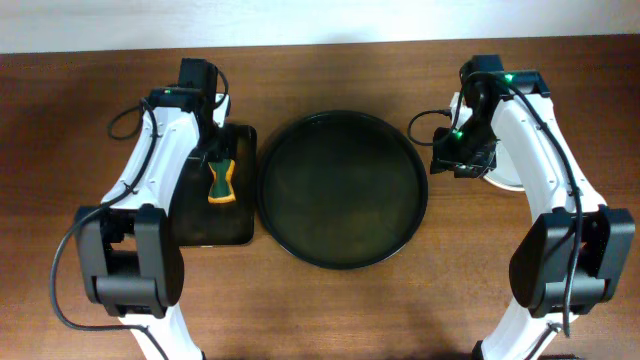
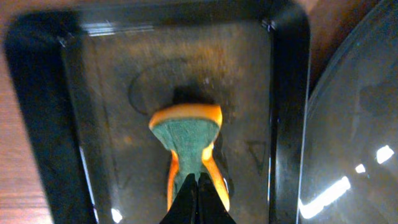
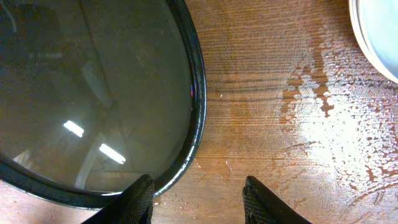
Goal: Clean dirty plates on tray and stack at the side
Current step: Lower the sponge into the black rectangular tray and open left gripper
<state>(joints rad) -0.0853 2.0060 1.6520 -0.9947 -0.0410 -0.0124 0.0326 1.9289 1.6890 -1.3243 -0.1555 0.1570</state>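
Note:
The large round black tray (image 1: 343, 255) lies at the table's middle with no plate on it; it also shows in the right wrist view (image 3: 198, 93) and the left wrist view (image 2: 348, 124). White plates (image 1: 504, 180) lie to its right, mostly hidden under my right arm, and I cannot tell how many. One pale plate edge (image 3: 379, 37) shows in the right wrist view. My right gripper (image 1: 462, 160) (image 3: 199, 196) is open and empty, over wet wood just beside the tray's rim. My left gripper (image 1: 215, 152) (image 2: 199, 186) is shut, its tips over an orange and green sponge (image 1: 221, 181) (image 2: 186, 134).
The sponge lies in a smaller rectangular black tray (image 1: 190, 215) (image 2: 289, 74) left of the round tray. Water droplets (image 3: 311, 93) cover the wood between the round tray and the plates. A pale wall edge runs along the table's far side.

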